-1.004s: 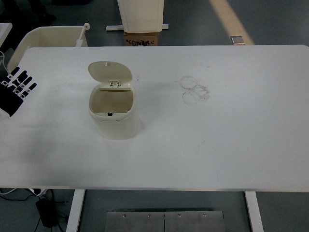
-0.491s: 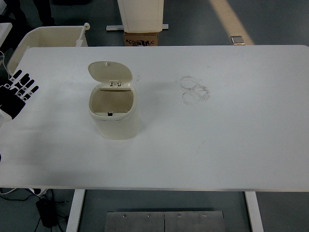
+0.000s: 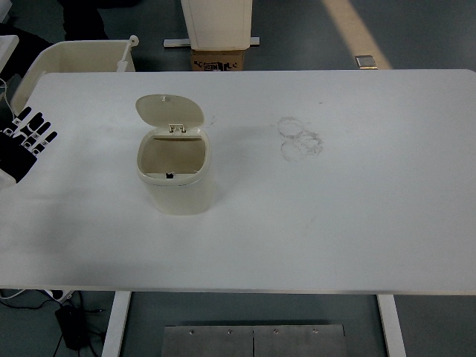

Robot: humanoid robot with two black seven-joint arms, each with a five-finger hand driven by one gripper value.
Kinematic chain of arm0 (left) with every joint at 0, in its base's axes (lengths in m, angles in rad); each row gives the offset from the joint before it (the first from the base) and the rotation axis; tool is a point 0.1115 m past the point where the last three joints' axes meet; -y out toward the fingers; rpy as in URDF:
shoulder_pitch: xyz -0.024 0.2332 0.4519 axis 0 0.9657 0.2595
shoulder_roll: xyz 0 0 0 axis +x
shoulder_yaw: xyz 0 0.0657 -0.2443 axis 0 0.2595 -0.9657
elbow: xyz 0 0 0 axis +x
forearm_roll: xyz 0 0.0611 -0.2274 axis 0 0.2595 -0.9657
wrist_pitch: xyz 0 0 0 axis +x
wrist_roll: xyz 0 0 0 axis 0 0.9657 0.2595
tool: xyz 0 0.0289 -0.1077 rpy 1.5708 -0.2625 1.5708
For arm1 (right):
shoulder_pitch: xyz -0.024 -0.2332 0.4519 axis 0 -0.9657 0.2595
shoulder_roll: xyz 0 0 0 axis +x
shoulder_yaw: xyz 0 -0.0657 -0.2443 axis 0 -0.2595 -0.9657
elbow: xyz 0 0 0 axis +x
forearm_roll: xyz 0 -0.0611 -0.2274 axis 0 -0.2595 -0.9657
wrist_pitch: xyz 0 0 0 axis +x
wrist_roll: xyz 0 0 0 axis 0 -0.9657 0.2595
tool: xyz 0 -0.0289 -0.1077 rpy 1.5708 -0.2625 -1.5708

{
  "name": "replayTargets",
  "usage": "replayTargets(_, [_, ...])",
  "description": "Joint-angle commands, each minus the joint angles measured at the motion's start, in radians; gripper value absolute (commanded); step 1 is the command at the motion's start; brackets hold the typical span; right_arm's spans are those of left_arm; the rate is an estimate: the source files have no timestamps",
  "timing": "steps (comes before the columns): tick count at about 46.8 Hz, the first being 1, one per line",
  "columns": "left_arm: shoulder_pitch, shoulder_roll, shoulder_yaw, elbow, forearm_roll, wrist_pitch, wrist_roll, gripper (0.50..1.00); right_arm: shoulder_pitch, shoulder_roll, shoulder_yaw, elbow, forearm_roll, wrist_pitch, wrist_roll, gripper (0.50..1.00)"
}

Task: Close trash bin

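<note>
A small cream trash bin (image 3: 176, 175) stands upright on the white table (image 3: 335, 216), left of centre. Its lid (image 3: 169, 110) is tipped back on the rear hinge, so the empty inside shows. My left hand (image 3: 22, 143) hovers at the table's far left edge, well to the left of the bin, with its black fingers (image 3: 36, 128) spread and holding nothing. The right arm does not show.
Faint ring marks (image 3: 300, 138) stain the table right of the bin. Beyond the far edge stand a cream tub (image 3: 74, 56), a white stand (image 3: 216, 22) and a cardboard box (image 3: 219, 59). A table leg (image 3: 115, 323) and a metal plate (image 3: 253, 340) show below.
My left hand has shifted only slightly at the left edge. The bin and its lid stand as before.
</note>
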Motion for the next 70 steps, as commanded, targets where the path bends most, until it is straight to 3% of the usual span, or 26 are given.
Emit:
replayTargets(1, [0.0,0.002,0.0,0.0,0.0,0.0,0.0,1.0,0.0,0.0,-0.001,0.0,0.0,0.0,0.0,0.991])
replayTargets(21, [-0.024,0.014,0.0,-0.007,0.002,0.003,0.005,1.0,0.0,0.0,-0.001,0.0,0.0,0.0,0.0,0.991])
replayTargets(27, [-0.057,0.071,0.0,-0.037,0.002,0.034,0.012,1.0,0.0,0.0,-0.001,0.0,0.0,0.0,0.0,0.991])
replayTargets(35, [-0.097,0.176,0.003,-0.204,0.002,0.12,0.017,1.0,0.0,0.0,-0.001,0.0,0.0,0.0,0.0,0.991])
replayTargets(40, [-0.139,0.229,0.008,-0.281,0.003,0.156,0.025,1.0,0.0,0.0,-0.001,0.0,0.0,0.0,0.0,0.991])
replayTargets(49, [-0.228,0.262,0.011,-0.318,0.127,0.186,0.144,1.0,0.0,0.0,-0.001,0.0,0.0,0.0,0.0,0.991])
replayTargets(63, [-0.377,0.262,0.043,-0.359,0.348,0.189,0.198,1.0,0.0,0.0,-0.001,0.0,0.0,0.0,0.0,0.991])
replayTargets(70, [-0.514,0.262,0.187,-0.395,0.356,0.186,0.199,1.0,0.0,0.0,-0.001,0.0,0.0,0.0,0.0,0.991])
